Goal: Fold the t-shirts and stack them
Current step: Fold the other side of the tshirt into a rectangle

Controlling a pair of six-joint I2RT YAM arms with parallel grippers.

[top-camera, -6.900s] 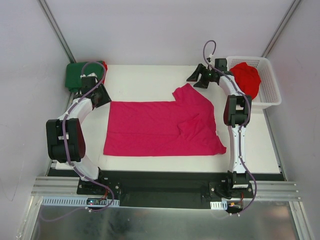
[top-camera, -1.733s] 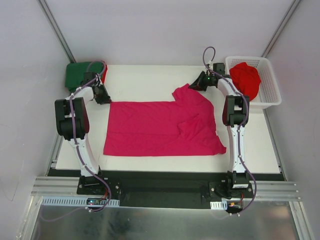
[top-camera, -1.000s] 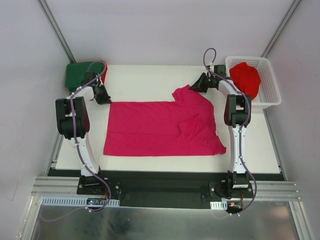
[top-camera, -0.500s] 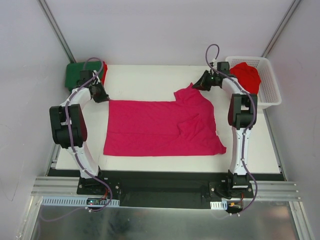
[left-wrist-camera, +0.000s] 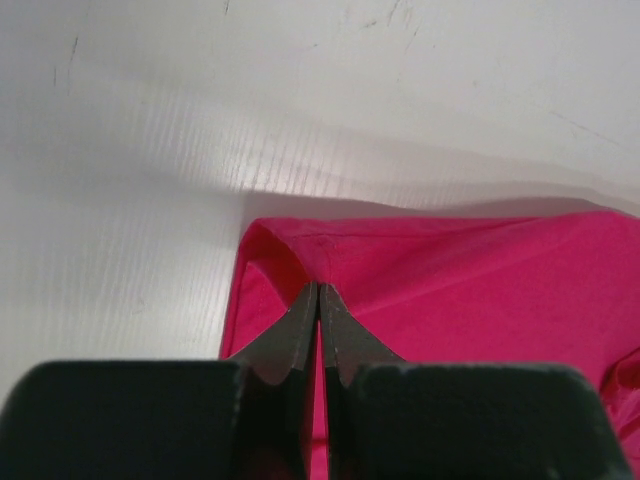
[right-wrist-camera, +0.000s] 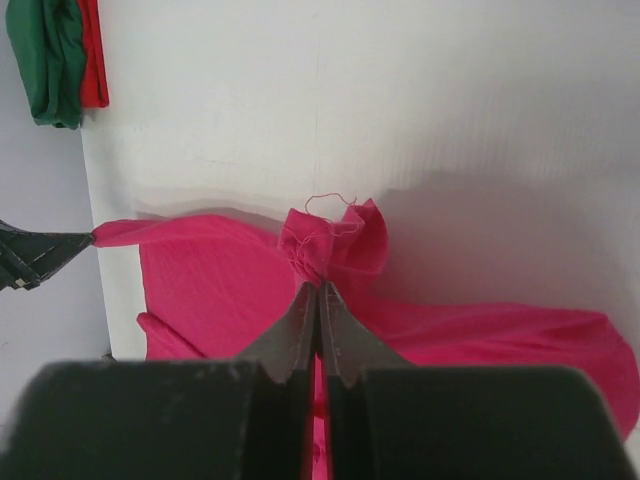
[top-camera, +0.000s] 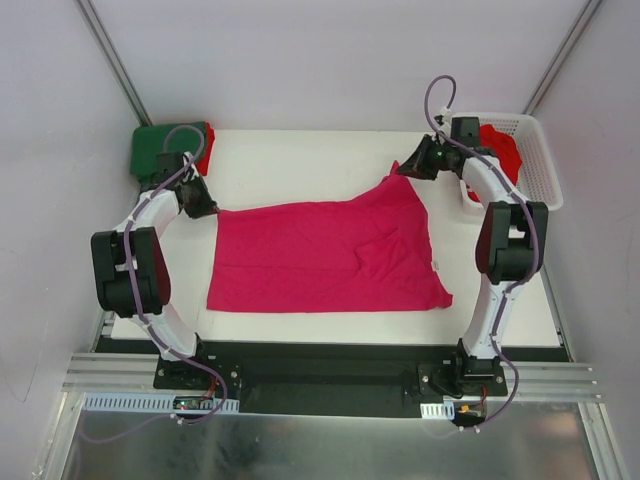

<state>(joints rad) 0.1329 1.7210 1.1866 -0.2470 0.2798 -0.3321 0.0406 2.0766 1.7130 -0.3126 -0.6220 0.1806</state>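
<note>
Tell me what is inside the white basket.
A bunched red t-shirt lies in the white lattice basket; the right arm covers part, and anything beneath it is hidden.

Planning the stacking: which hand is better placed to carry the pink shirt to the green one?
Probably left: the left hand pinches the pink shirt right beside the green shirt; the right hand holds its corner by the basket.

Bright, even, diffuse light throughout, with soft grey shadows on the desk [left-wrist-camera: 120, 200] and the nearest gripper bodies blurred in both wrist views.
</note>
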